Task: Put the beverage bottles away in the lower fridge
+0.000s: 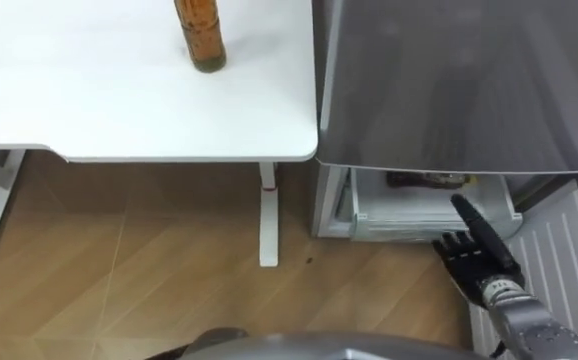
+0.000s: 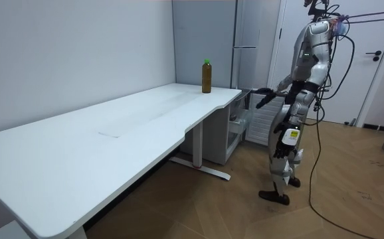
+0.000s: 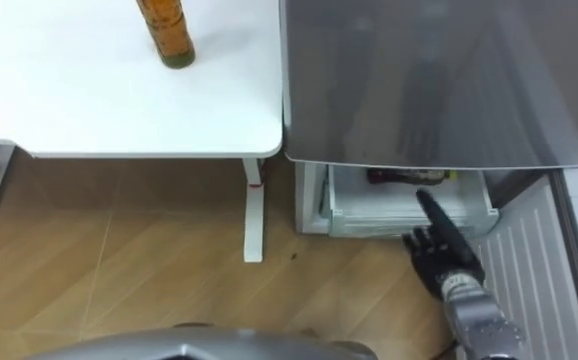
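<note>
A brown drink bottle (image 1: pixel 201 35) with a green cap (image 2: pixel 206 76) stands upright on the white table (image 1: pixel 89 100), near its end by the fridge. The grey fridge (image 1: pixel 449 80) has its lower compartment open, and a pale drawer (image 1: pixel 409 215) shows inside. A dark bottle (image 1: pixel 424 181) lies at the back of that drawer. My right hand (image 1: pixel 479 255) is stretched out low in front of the drawer with straight fingers, holding nothing. My left hand (image 2: pixel 280 149) hangs at my side.
The lower fridge door (image 1: pixel 559 260) stands swung open to the right, its ribbed white inside facing me. A white table leg (image 1: pixel 267 215) stands close to the fridge's left side. Wooden floor (image 1: pixel 149 270) lies between me and the table. I stand facing the fridge.
</note>
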Motion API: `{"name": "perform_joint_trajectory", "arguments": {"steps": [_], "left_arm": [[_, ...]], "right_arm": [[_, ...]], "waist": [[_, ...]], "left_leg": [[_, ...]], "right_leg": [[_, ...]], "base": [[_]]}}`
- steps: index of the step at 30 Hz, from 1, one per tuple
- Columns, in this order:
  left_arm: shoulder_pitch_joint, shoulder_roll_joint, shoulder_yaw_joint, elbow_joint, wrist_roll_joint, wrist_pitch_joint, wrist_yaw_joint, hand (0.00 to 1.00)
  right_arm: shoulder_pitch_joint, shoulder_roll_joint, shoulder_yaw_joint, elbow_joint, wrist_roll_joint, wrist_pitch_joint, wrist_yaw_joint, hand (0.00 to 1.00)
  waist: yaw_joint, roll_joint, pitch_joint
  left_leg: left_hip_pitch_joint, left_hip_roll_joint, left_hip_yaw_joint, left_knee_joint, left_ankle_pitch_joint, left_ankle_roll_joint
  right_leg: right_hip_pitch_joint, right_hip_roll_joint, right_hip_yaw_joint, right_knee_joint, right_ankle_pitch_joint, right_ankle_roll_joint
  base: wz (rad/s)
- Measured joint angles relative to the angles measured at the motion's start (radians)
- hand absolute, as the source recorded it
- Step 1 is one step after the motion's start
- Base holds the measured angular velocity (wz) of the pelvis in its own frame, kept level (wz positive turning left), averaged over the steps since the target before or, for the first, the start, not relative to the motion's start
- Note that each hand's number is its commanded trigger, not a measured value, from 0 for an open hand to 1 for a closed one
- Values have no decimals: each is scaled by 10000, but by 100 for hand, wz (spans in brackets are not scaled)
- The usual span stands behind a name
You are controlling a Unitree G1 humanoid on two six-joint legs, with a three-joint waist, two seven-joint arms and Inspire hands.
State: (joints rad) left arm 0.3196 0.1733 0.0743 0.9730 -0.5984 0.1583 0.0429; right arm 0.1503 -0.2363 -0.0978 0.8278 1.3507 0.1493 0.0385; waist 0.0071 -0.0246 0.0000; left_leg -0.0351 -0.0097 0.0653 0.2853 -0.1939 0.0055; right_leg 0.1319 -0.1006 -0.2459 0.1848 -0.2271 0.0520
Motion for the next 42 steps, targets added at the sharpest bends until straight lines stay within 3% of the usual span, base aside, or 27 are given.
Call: {"name": "perform_joint_trajectory", "arguments": {"steps": [5,11,18,25,35,42], "left_arm": [[-83,-98,-3,213,20,-280,47,0],[-36,-130,-24,294,20,-473,74,0],[-51,-172,60,446,249,-661,-49,0],[-206,-171,23,706,435,-560,-92,0],[-410,-171,73,803,804,-519,-7,0],[-622,-374,832,763,765,-414,770,0]], "right_arm": [[178,32,196,1078,-926,-67,274,0],[334,160,224,2066,-2111,-92,499,0],[580,288,179,2966,-5353,-85,737,0],[558,314,396,3543,-7783,-49,550,0],[261,334,338,4164,-8904,-61,443,0],[300,334,261,4152,-8890,-15,340,0]], "waist": [[32,131,45],[-60,106,41],[-40,54,35],[-4,100,63],[-42,-12,44],[-51,42,24]], "left_leg": [[182,-1,58,-134,-46,3],[252,-1,64,-277,-47,0],[254,3,68,-178,-56,13],[261,3,99,10,-124,42],[246,-41,153,45,-223,85],[387,-25,152,21,-324,59]], "right_leg": [[90,-16,-4,7,-2,8],[114,-16,-2,13,-2,9],[188,-20,25,46,1,11],[243,6,217,-126,-30,50],[253,-33,227,-159,-20,98],[396,-18,225,-140,-19,98]], "base": [[-4],[-2],[0],[-2],[-1],[0]]}}
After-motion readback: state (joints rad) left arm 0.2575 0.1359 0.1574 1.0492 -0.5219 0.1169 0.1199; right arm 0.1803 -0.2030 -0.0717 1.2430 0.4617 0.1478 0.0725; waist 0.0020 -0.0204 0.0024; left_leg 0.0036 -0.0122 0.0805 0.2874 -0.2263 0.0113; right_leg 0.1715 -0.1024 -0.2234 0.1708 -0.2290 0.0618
